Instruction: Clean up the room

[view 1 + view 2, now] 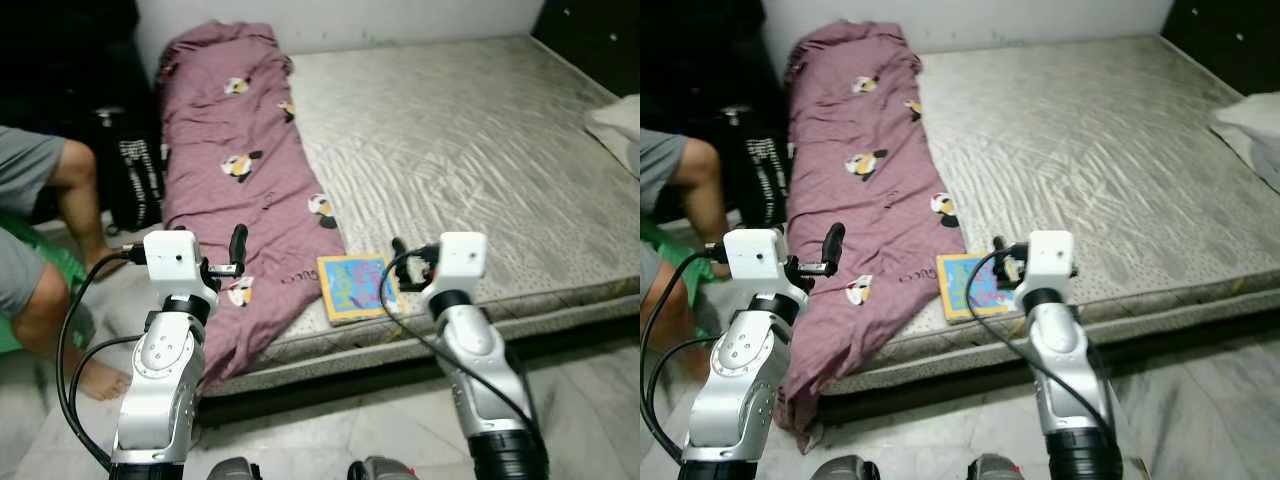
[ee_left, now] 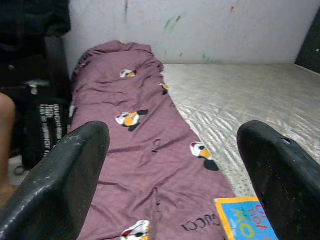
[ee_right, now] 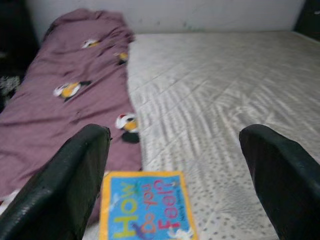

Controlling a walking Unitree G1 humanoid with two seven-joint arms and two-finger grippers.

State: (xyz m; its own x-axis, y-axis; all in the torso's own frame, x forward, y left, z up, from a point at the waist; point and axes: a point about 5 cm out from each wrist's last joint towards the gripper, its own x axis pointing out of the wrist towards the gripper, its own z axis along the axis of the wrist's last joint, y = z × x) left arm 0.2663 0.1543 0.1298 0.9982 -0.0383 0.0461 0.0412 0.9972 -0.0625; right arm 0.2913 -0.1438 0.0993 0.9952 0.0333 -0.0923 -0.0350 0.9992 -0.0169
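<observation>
Book [image 1: 356,287]: yellow-bordered, blue cover, colourful lettering

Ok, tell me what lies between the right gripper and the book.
Nothing: in the right wrist view the open right gripper looks straight at the book lying on the mattress, its left edge by the purple blanket.

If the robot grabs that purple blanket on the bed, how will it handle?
The blanket looks thin and wrinkled, so it will probably sag and trail rather than lift as one piece. Its end droops over the mattress edge toward the floor, so it may drag. It lies beside the book, perhaps nudging it.
</observation>
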